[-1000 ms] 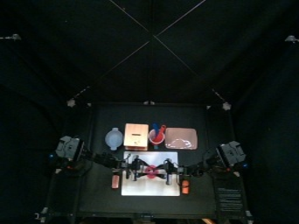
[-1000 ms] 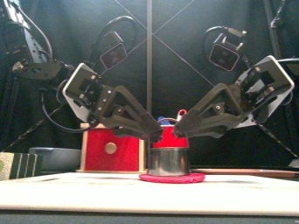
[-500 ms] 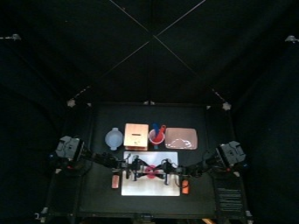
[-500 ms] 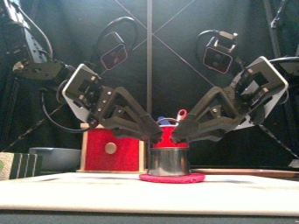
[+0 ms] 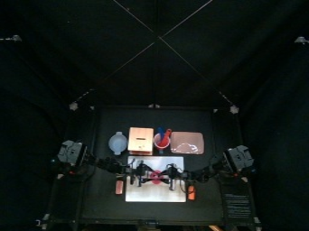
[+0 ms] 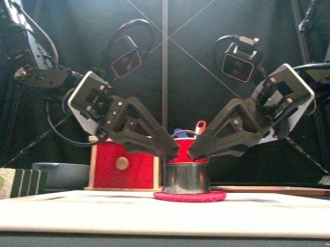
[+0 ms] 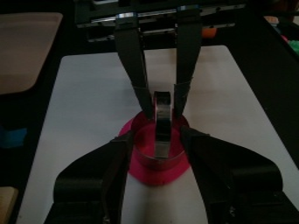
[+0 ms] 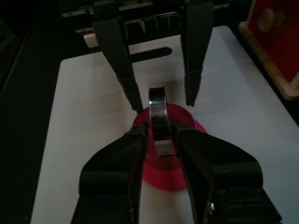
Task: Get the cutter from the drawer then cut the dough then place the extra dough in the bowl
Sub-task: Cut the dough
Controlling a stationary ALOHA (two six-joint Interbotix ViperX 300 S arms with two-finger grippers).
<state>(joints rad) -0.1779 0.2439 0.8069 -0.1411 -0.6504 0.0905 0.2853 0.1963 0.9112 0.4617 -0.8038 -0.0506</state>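
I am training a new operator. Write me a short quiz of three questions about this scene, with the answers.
1. True or false: the cutter stands on a pink tray.
2. Left gripper, right gripper: which is closed on the cutter? A) left only B) right only C) both
3. Fill in: the wooden box has a ___ drawer front.

Key
1. False: it stands on the dough, on the white board.
2. C
3. red
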